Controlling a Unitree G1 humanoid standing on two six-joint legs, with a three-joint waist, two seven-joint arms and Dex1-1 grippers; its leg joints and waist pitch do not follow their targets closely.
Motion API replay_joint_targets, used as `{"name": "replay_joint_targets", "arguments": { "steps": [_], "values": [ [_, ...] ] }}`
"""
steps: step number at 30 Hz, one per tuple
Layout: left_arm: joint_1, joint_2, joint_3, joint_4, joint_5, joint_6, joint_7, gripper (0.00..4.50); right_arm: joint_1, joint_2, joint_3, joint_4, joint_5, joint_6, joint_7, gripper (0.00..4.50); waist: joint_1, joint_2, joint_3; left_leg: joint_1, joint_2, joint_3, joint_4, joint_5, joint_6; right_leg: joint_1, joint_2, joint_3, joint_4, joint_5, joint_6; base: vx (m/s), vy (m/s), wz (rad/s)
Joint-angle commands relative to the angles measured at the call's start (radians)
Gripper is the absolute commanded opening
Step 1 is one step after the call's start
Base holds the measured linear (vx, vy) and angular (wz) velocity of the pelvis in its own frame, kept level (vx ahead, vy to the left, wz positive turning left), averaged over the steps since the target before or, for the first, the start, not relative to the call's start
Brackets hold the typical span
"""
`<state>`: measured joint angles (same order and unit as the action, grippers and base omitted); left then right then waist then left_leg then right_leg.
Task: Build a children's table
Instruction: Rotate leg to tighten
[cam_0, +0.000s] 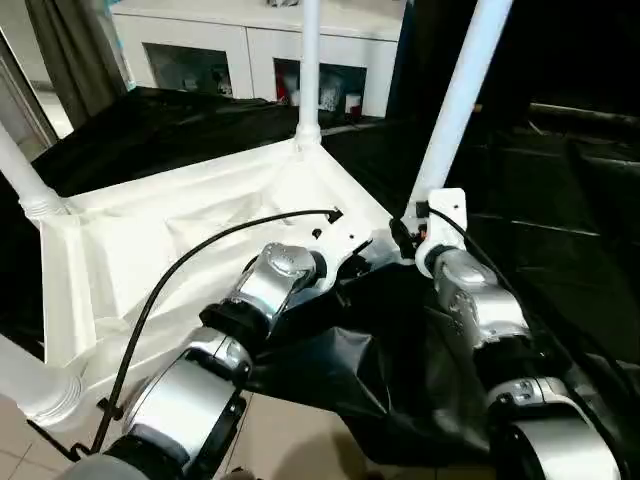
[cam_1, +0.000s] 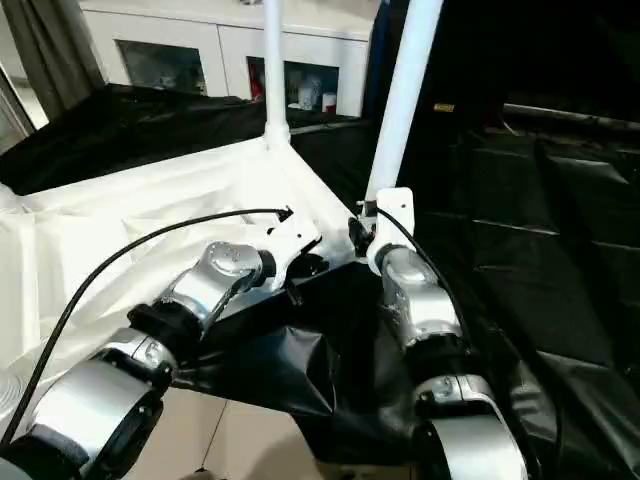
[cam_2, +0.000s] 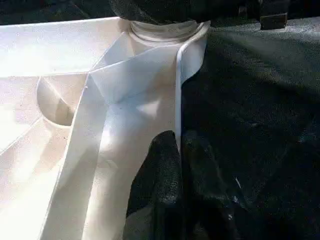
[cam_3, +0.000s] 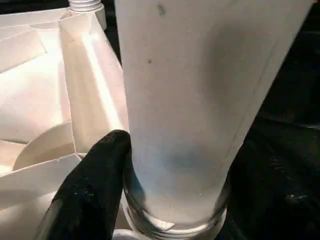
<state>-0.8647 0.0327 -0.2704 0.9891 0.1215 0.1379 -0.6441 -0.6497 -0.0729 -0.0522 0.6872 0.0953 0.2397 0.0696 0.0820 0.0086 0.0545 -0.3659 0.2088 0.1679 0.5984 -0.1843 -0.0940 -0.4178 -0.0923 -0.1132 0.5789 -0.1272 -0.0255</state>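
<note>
Right wrist view — right gripper (cam_3: 165, 200) clasps leg (cam_3: 200, 100), apparently; left gripper (cam_2: 180, 165) clenched on tabletop (cam_2: 125, 125) rim.

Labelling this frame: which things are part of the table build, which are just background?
Job:
- tabletop, upside down
- legs standing in its corner sockets, e.g. near right leg
- left pincer on the rim
- right pincer at that leg

Background:
- black sheet
- white cabinet

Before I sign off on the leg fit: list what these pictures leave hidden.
- Leg tops: cut off by the head views' upper edge.
- Right gripper: one finger visible in its wrist view; the leg hides the other.
- Tabletop near rim: behind the silver left forearm in the head views.
- Left gripper pinches the rim wall; forearms hide it from the head views.
</note>
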Motion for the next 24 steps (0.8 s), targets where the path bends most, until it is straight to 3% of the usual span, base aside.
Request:
{"name": "replay_joint_targets", "arguments": {
  "steps": [1,7,11,12,14,18,19,24],
  "values": [
    [-0.056,-0.003,0.031,-0.017,-0.004,-0.038,0.065,0.00,0.003,0.075,0.019,0.048,0.035,0.015,0.032,2.98,0.002,0.000,-0.083,0.004,0.007,0.002,-0.067,-0.182,0.057,0.071,-0.054,0.042,-0.061,-0.267,-0.181,0.000,0.000,0.00],
    [-0.054,0.005,0.036,0.001,-0.012,-0.079,0.030,0.00,-0.014,0.067,0.009,0.064,0.036,-0.044,0.069,3.70,-0.005,-0.004,-0.080,0.004,0.007,0.002,-0.070,-0.201,0.061,0.072,-0.055,0.040,-0.070,-0.331,-0.159,0.000,0.000,0.00],
    [-0.033,0.029,0.025,-0.018,-0.019,-0.125,-0.057,0.00,0.022,0.006,0.032,-0.046,0.048,-0.046,0.191,4.04,-0.009,-0.006,-0.081,0.004,0.007,0.003,-0.068,-0.186,0.076,0.072,-0.053,0.042,-0.066,-0.298,-0.173,0.000,0.000,0.00],
    [-0.027,0.035,0.023,-0.023,-0.022,-0.136,-0.077,0.00,0.033,-0.012,0.041,-0.075,0.043,-0.040,0.227,4.11,-0.007,-0.008,-0.082,0.003,0.009,0.005,-0.066,-0.166,0.094,0.071,-0.052,0.045,-0.060,-0.251,-0.185,0.000,0.000,0.00],
    [-0.020,0.041,0.020,-0.029,-0.024,-0.147,-0.097,0.00,0.045,-0.030,0.050,-0.101,0.039,-0.033,0.262,4.30,-0.007,-0.011,-0.085,-0.003,0.007,0.004,-0.065,-0.139,0.103,0.078,-0.054,0.043,-0.057,-0.240,-0.188,0.000,0.000,0.00],
    [0.021,0.083,0.004,-0.079,-0.042,-0.202,-0.219,0.00,0.131,-0.185,0.122,-0.279,0.035,0.024,0.463,4.47,0.004,-0.014,-0.082,0.001,0.011,0.006,-0.063,-0.130,0.125,0.074,-0.053,0.045,-0.057,-0.235,-0.189,0.000,0.000,0.00],
    [0.021,0.083,0.004,-0.079,-0.042,-0.202,-0.219,0.00,0.131,-0.185,0.122,-0.279,0.035,0.024,0.463,4.47,0.007,-0.015,-0.082,0.001,0.011,0.006,-0.062,-0.130,0.125,0.076,-0.053,0.045,-0.057,-0.238,-0.186,0.000,0.000,0.00],
    [0.082,0.135,-0.025,-0.176,-0.076,-0.232,-0.410,0.00,0.199,-0.341,0.146,-0.411,0.049,0.075,0.643,4.47,0.025,-0.012,-0.075,0.010,0.020,0.008,-0.067,-0.184,0.104,0.066,-0.055,0.050,-0.067,-0.326,-0.167,0.000,0.000,0.00]
  ]
}}
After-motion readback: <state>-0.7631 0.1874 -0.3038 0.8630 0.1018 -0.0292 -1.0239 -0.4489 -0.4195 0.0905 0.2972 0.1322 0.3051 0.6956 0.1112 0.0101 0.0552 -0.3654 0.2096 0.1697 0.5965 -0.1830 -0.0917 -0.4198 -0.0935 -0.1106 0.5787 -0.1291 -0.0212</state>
